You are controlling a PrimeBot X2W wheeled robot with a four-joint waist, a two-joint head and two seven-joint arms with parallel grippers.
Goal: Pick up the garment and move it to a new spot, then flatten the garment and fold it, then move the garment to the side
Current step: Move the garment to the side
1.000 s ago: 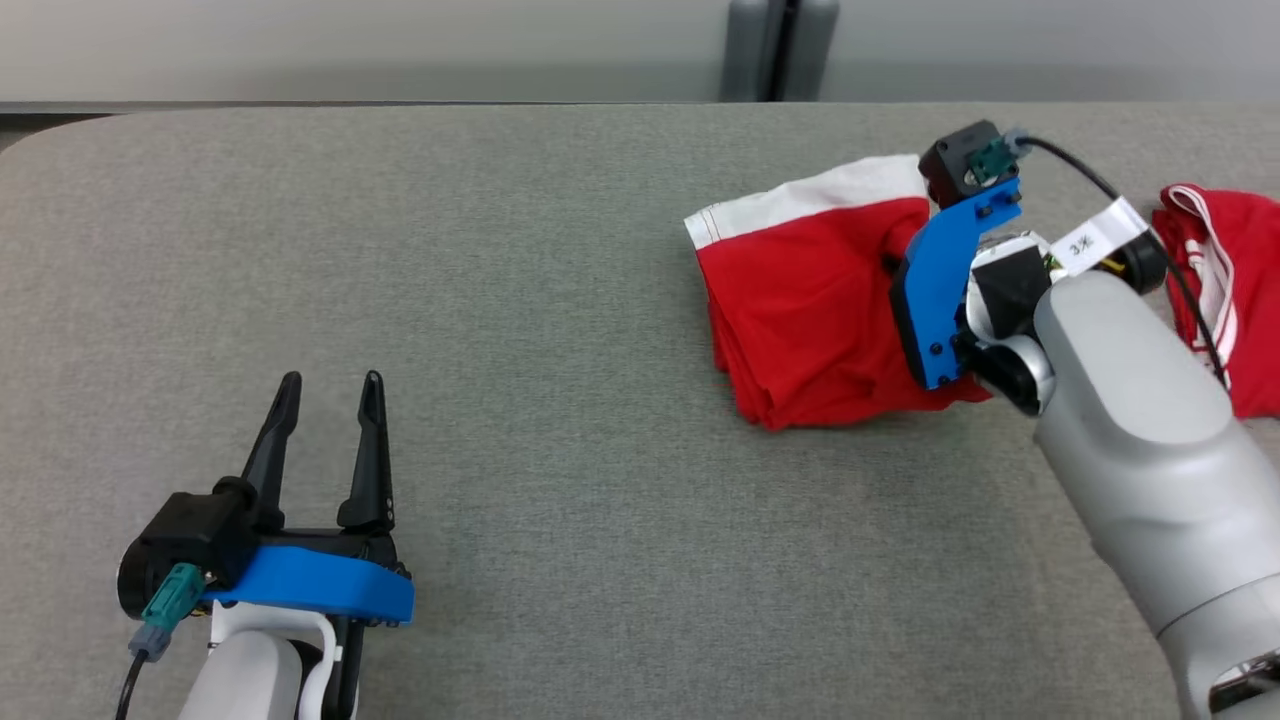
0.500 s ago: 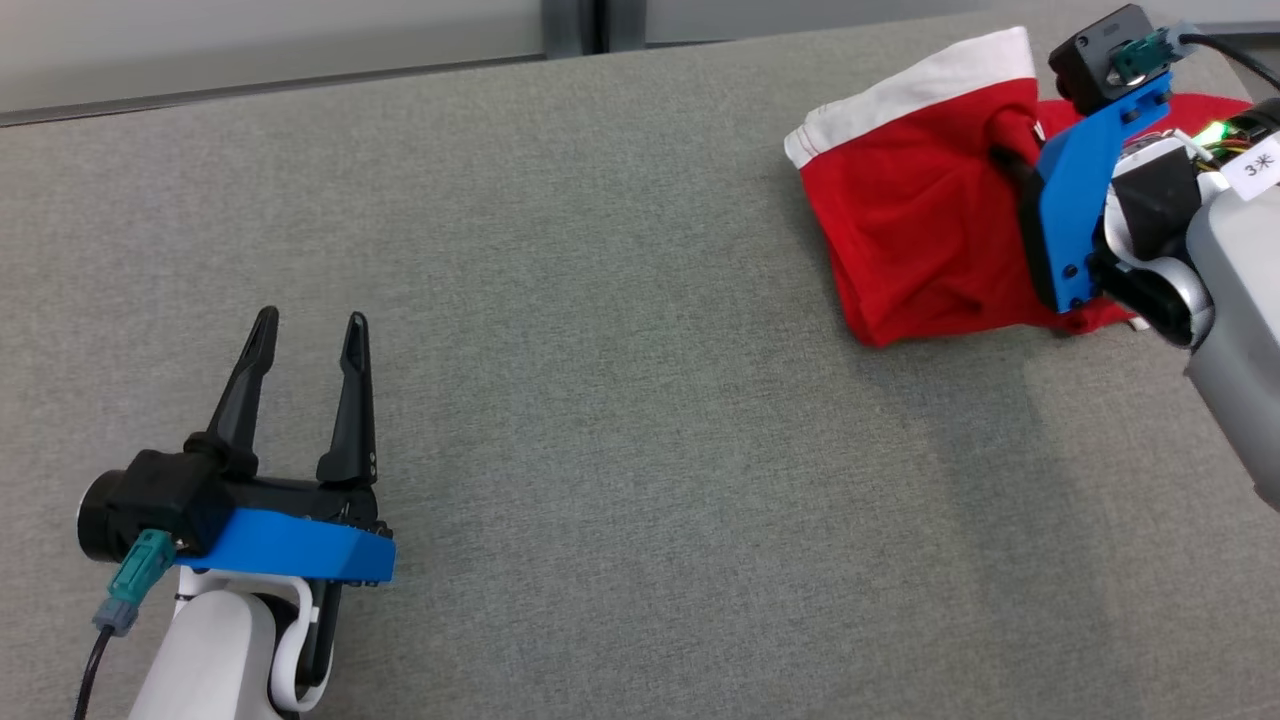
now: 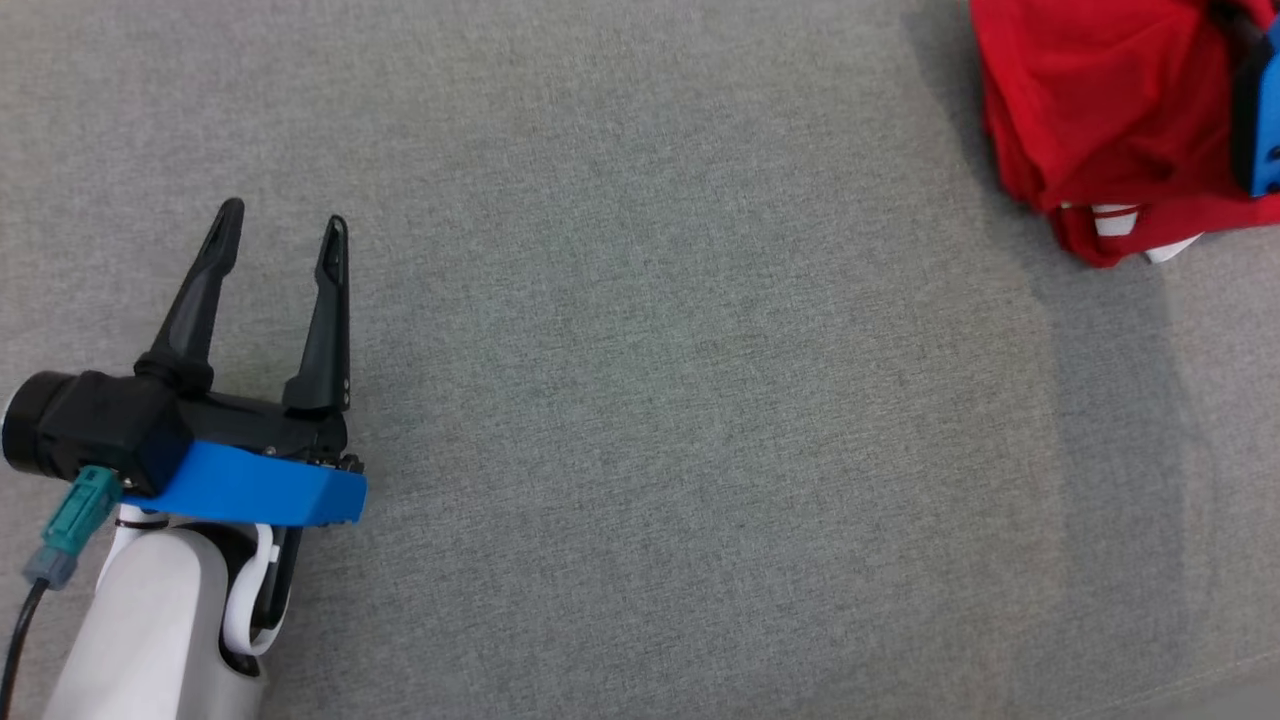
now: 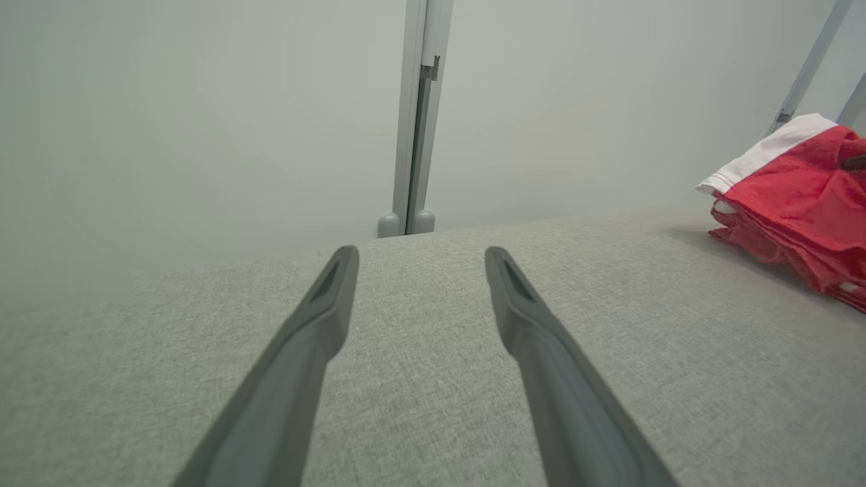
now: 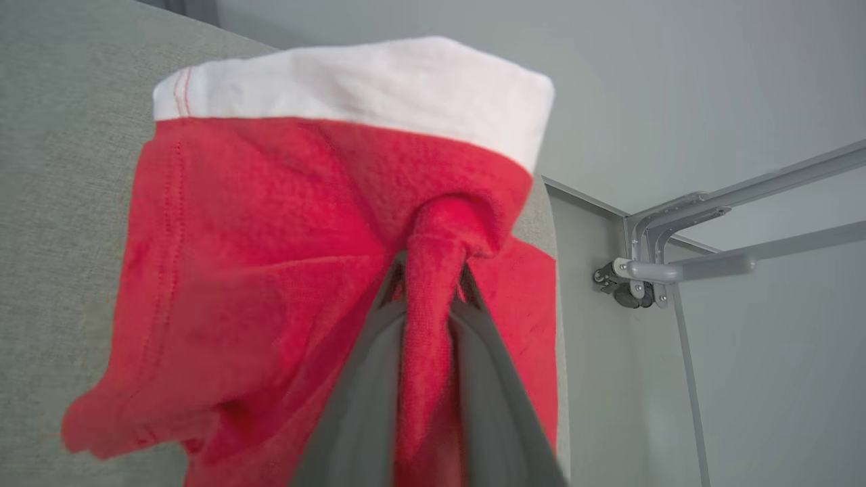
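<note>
Red garment (image 3: 1100,120) sits bunched at top right of head view, on the grey fabric tabletop (image 3: 640,400). A blue bracket (image 3: 1262,130) of the right arm overlaps its right edge. Lower left, well apart from the cloth, the left gripper (image 3: 283,215) has its fingers spread wide w/ nothing betw. them.

Left wrist view: left gripper (image 4: 419,253) is wide apart over bare tabletop (image 4: 406,406). The garment (image 4: 798,196) is at far right w/ a white band (image 4: 764,152) on top and red layers under it. A grey post (image 4: 416,115) stands against the pale wall (image 4: 203,101) behind.

Right wrist view: the right gripper (image 5: 433,274) is narrow, pinching a rolled fold of the garment (image 5: 237,270). The rest of the cloth drapes around the fingers, w/ the white band (image 5: 352,81) uppermost. A metal frame (image 5: 676,264) is at right.
</note>
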